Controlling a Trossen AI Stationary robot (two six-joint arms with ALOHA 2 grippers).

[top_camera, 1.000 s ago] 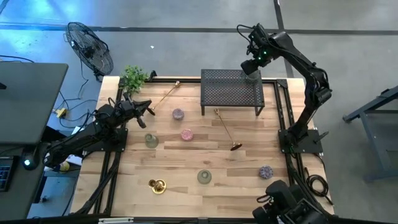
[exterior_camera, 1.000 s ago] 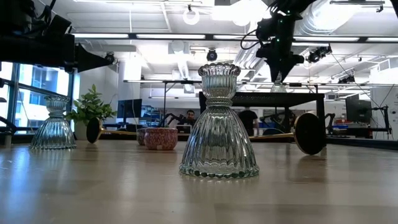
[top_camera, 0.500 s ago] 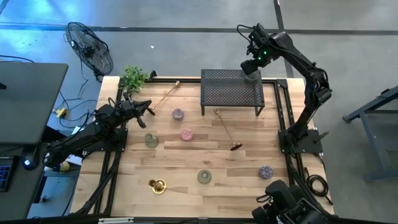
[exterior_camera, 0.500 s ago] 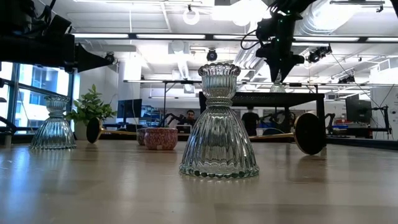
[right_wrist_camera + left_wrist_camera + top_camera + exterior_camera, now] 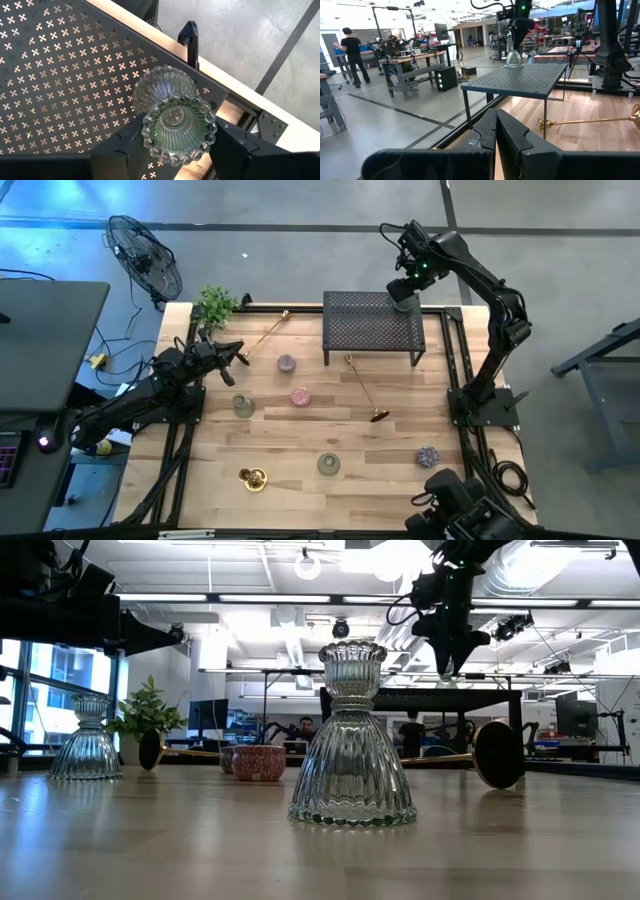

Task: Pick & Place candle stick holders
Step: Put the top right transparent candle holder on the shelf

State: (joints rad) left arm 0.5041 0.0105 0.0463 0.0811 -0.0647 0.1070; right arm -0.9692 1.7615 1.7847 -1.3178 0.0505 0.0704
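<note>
The right gripper (image 5: 175, 145) is hanging over the far right corner of the black perforated metal mesh rack (image 5: 372, 322), with its two dark fingers (image 5: 122, 145) closed on either side of a clear ribbed glass candle stick holder (image 5: 172, 112). The fingers are closed on the glass, so the gripper is pinching it. Seen from this gripper, the glass holder is lying directly beneath and between the fingers, standing upright on the rack top with its beaded rim facing up toward the wrist; its long axis is running straight along the gripper's line of approach. In the left wrist view the same holder (image 5: 513, 59) is sitting near the rack's corner under the dark gripper (image 5: 520, 25), with no visible gap between them.

The holder appears to be already placed on the rack, so the coming move probably turns on opening the fingers and then a straight lift along that vertical axis, keeping both fingers off the rim.

The left gripper (image 5: 238, 356) is waiting well away from the rack, off its left end near the small green potted plant (image 5: 214, 304), with its fingers (image 5: 512, 137) pressed together on nothing. The right arm is much the nearer to this holder.
</note>
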